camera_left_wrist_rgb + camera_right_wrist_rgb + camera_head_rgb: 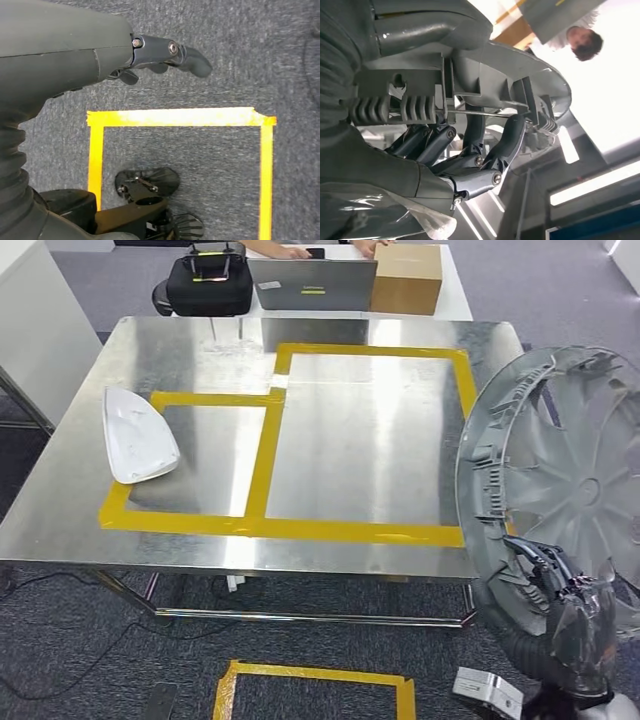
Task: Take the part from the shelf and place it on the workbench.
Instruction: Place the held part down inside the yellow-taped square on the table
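The steel bench [226, 335] stands ahead of me on grey carpet [90, 660], marked off with yellow tape [260, 465] in two boxes. My right hand [555, 580] grips the big grey wheel cover [558, 460] by its rim, fingers [508, 142] curled around it, holding it upright off the bench's right edge. A white shell-shaped piece [136, 435] lies near the left edge. My left hand [158, 52] hangs over the floor, fingers loosely apart, holding nothing.

Right hand [471, 165] gripping grey part's [501, 70] rim, person [584, 40] beyond
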`<action>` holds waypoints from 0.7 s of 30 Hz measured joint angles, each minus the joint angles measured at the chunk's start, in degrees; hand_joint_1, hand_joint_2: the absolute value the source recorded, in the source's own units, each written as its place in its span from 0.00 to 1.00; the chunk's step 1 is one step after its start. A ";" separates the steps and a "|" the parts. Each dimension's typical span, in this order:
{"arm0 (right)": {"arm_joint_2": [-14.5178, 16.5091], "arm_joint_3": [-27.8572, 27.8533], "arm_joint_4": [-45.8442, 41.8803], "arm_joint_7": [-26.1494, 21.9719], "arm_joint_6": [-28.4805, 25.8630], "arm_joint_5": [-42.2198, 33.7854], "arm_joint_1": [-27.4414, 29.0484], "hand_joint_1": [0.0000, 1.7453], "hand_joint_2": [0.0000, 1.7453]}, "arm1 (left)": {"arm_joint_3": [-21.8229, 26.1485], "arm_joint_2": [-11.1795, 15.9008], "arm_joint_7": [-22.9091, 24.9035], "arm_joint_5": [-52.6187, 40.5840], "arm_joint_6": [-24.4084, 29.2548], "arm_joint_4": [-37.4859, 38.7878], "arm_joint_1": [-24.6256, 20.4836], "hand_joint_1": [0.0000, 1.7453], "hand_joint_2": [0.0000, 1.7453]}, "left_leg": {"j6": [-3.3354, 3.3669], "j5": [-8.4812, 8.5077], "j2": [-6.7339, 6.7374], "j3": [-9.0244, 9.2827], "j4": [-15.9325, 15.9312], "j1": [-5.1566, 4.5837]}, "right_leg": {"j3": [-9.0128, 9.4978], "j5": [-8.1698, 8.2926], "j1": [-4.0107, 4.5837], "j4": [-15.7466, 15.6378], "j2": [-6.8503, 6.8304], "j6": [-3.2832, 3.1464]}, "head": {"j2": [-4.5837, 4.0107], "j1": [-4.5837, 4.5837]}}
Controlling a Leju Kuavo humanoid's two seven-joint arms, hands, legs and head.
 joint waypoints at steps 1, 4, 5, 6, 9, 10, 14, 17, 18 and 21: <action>0.01 -0.20 0.24 -0.12 0.07 -0.33 0.00 1.00 1.00 | -0.01 0.05 -0.02 -0.04 -0.03 -0.01 -0.04 0.00 1.00 | -0.40 -0.49 0.02 -1.76 3.09 0.14 | 0.44 -0.15 -0.15 -0.24 -0.08 -0.24 | 0.00 -0.13; 0.01 -0.97 0.98 -1.37 1.04 -1.60 -0.08 1.00 1.00 | -0.04 0.03 -0.21 -0.20 -0.08 -0.01 -0.01 0.00 1.00 | -1.36 -4.64 0.04 -7.99 12.65 0.86 | 1.19 -0.79 -0.23 -0.38 -0.11 -0.71 | 0.00 -0.39; 0.01 -1.41 1.34 -2.09 1.60 -2.34 -0.09 1.00 1.00 | -0.07 0.03 -0.34 -0.27 -0.12 0.00 0.04 0.00 1.00 | -1.48 -5.06 0.05 -9.04 13.57 1.01 | 1.41 -1.00 -0.22 -0.38 -0.05 -0.71 | 0.00 -0.39; 0.02 -1.92 1.78 -2.87 2.22 -3.19 -0.09 1.00 1.00 | -0.11 0.03 -0.47 -0.36 -0.17 0.00 0.06 0.00 1.00 | -1.50 -4.26 0.05 -9.24 12.83 1.09 | 1.68 -1.19 -0.22 -0.38 0.01 -0.67 | -0.01 -0.40; 0.29 -4.14 3.95 -5.84 4.58 -6.43 -0.15 1.00 1.00 | -0.25 0.14 -0.77 -0.81 -0.34 -0.01 0.00 0.00 1.00 | -0.77 2.23 0.08 -5.71 2.66 0.89 | 2.52 -1.73 -0.16 -0.38 0.11 -0.31 | -0.01 -0.38; 0.46 -5.04 4.96 -7.06 5.53 -7.57 -0.31 1.00 1.00 | -0.29 0.21 -0.82 -0.99 -0.38 -0.01 -0.04 0.00 1.00 | -0.41 3.20 0.07 -4.63 -0.29 0.71 | 2.56 -1.86 -0.13 -0.37 0.15 -0.06 | 0.00 -0.39; 0.87 -8.66 10.15 -12.01 9.54 -11.98 -1.78 1.00 1.00 | -0.64 0.33 -0.96 -1.61 -0.60 -0.01 0.00 0.00 1.00 | 0.56 3.98 0.01 -3.70 -3.02 0.46 | 2.39 -2.20 -0.16 -0.49 0.23 1.34 | 0.00 -0.37; 1.04 -11.07 13.96 -14.09 11.23 -13.86 -2.98 1.00 1.00 | -0.74 0.38 -1.18 -1.83 -0.84 -0.01 -0.14 0.00 1.00 | 1.26 4.68 0.08 -2.94 -4.06 0.79 | -0.36 -5.66 -0.20 5.08 0.11 1.88 | 0.00 0.11; 1.10 -11.61 15.09 -14.59 11.93 -14.12 -3.40 1.00 1.00 | -0.76 0.42 -1.35 -1.91 -1.09 -0.01 -0.18 0.00 1.00 | 1.42 4.67 0.08 -2.93 -4.09 0.75 | -2.22 -7.38 -0.21 8.77 0.09 2.01 | 0.00 0.27; 1.31 -12.63 18.80 -17.23 13.45 -14.21 -4.96 1.00 1.00 | -0.99 0.42 -2.32 -2.20 -1.93 -0.01 -0.17 0.00 1.00 | 1.53 4.38 0.07 -2.82 -4.00 0.64 | -5.42 -7.98 -0.29 14.06 0.07 2.48 | 0.00 0.35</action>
